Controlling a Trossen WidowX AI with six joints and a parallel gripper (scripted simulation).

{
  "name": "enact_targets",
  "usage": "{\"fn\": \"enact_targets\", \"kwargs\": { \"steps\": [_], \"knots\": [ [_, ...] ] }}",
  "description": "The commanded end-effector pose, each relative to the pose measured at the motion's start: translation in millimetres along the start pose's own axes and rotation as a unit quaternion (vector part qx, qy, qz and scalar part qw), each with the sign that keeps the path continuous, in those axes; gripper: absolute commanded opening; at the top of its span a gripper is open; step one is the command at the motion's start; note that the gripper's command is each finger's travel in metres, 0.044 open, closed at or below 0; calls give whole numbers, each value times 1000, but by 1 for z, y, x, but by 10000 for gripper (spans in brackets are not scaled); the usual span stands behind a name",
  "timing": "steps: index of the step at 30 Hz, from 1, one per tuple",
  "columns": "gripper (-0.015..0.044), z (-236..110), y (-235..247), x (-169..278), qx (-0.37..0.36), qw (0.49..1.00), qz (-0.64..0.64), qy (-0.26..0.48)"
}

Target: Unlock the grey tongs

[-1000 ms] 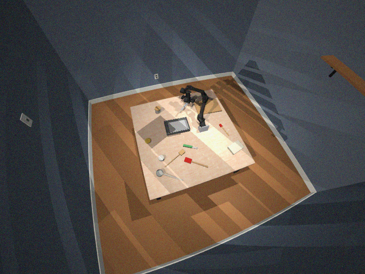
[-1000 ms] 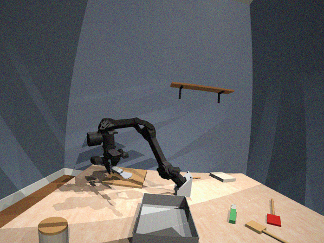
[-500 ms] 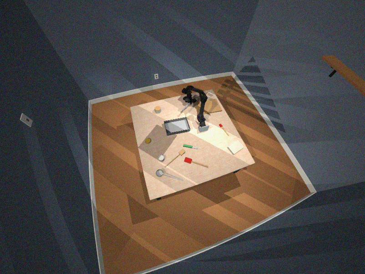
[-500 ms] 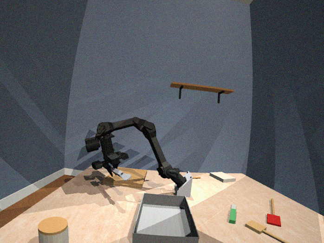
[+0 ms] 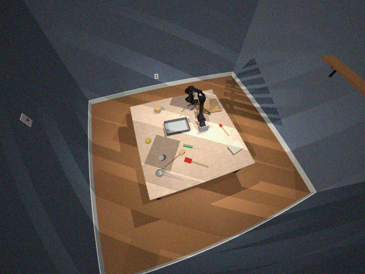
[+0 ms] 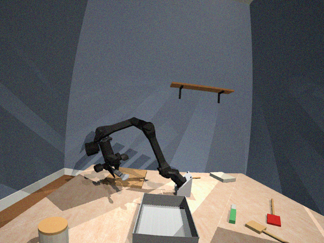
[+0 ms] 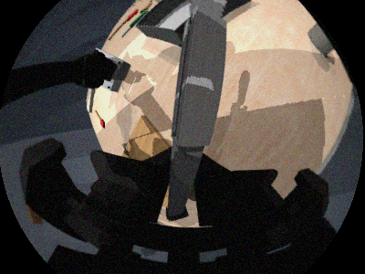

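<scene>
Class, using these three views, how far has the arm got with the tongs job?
Done: the grey metal tongs are off the grey rectangular roasting tin, which holds nothing. In hand: the black gripper has its jaws shut on them, above the flat wooden board. Whether they are unlocked cannot be told. Left: set them down open on the board and release.

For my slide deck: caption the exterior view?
Gripper holds grey tongs above wooden board, beyond the roasting tin.
</scene>
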State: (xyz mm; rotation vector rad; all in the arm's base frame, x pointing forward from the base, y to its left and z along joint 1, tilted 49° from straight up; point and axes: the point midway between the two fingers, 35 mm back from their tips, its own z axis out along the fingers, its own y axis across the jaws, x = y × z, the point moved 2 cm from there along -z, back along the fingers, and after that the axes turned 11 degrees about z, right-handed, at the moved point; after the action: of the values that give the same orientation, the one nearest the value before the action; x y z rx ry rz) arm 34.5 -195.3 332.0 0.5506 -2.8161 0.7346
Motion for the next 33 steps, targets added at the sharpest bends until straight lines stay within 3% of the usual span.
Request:
{"fn": "enact_targets", "kwargs": {
  "steps": [1,33],
  "knots": [
    [-150,3,2,7,-8,1000,8,-9],
    [-150,23,25,69,-26,991,111,-69]
  ]
}}
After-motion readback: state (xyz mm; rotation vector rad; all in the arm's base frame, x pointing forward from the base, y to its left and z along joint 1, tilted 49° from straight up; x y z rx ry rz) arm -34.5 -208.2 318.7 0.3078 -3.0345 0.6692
